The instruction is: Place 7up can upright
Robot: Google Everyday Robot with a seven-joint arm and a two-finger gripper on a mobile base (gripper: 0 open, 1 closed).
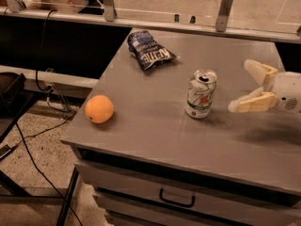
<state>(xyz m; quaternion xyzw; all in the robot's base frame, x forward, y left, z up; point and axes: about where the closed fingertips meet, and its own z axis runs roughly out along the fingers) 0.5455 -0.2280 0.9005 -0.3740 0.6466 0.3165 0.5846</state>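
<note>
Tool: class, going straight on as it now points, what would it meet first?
Probably the upright can, just left of the open tool over the table's right side; depth is unclear.

1 view looks down at a slant on the desk (141, 140) from the side of its drawer (176, 199), facing the glass screen (188, 4) behind. It sits close: the desk fills most of the frame, and the tool (239, 86) shows at the right edge, fingers apart.
</note>
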